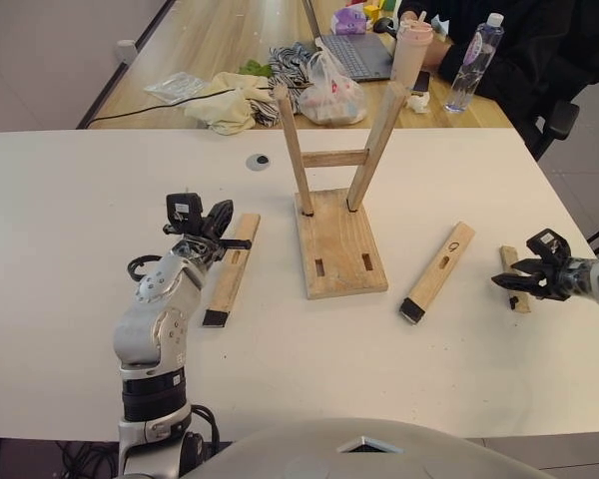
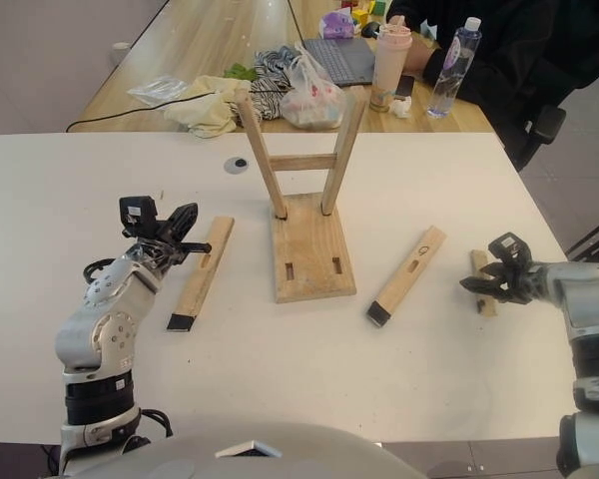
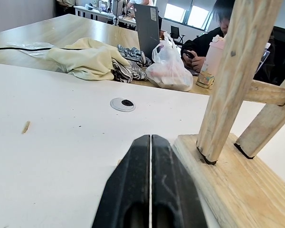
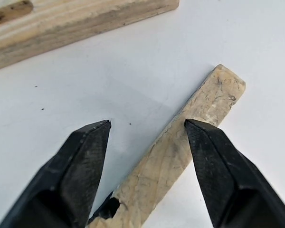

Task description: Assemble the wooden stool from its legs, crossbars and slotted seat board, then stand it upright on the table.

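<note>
Wood of this kind is looking light, stiff and slightly rough, so each piece should be taking a firm pinch across its narrow width, near mid-length, without slipping or bending. At the left of the head view, the left gripper is hovering with its black fingers pressed together and holding nothing. It is sitting over the upper end of a pale wooden leg with a dark foot, which is lying flat; whether they are touching I cannot tell. In the centre, the slotted rectangular wooden seat board is lying on the white table, with two upright wooden legs and a joining crossbar standing in it. Right of that, a second loose wooden leg is lying flat. At the far right, the right gripper is spreading its fingers wide over a short pale wooden crossbar, which is lying between the tips, closer to one, not yet gripped
</note>
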Robot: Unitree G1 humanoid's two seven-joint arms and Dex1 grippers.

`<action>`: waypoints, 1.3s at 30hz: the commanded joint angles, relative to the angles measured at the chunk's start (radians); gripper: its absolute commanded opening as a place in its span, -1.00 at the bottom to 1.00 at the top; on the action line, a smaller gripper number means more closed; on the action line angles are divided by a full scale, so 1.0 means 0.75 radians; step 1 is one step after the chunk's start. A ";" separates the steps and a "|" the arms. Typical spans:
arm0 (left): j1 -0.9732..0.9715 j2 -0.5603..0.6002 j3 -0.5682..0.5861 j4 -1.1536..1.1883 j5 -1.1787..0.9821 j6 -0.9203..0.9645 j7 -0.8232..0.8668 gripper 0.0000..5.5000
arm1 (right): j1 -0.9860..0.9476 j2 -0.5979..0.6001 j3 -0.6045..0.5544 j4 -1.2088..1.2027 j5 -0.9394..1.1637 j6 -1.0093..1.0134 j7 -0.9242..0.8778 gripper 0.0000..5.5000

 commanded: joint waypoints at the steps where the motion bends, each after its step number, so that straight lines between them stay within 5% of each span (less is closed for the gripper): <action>1: -0.037 -0.011 -0.037 0.072 0.016 -0.043 -0.003 -1.00 | -0.043 0.108 0.093 0.142 -0.035 -0.030 -0.021 0.05; 7: -0.072 -0.017 -0.060 0.134 0.015 -0.093 0.000 -1.00 | -0.232 0.226 0.066 0.320 -0.014 -0.161 -0.136 0.05; 15: -0.047 -0.031 -0.039 0.145 0.009 -0.156 0.026 -1.00 | -0.380 0.128 0.015 0.353 -0.053 -0.172 -0.207 0.05; 23: -0.025 -0.022 -0.035 0.119 0.011 -0.155 0.032 -1.00 | -0.084 0.107 0.103 0.137 -0.028 0.118 -0.054 0.05; 29: -0.032 -0.010 -0.037 0.102 0.018 -0.172 0.030 -1.00 | 0.010 0.140 0.015 0.167 0.074 0.311 -0.075 -0.29; 34: -0.087 0.034 -0.017 0.050 -0.053 -0.171 -0.053 -1.00 | 0.167 0.275 -0.117 0.215 0.118 0.216 -0.296 -0.53; 39: -0.212 0.059 0.037 -0.025 -0.337 -0.043 -0.181 -0.75 | 0.201 0.400 -0.331 0.128 0.114 -0.237 -0.696 -0.53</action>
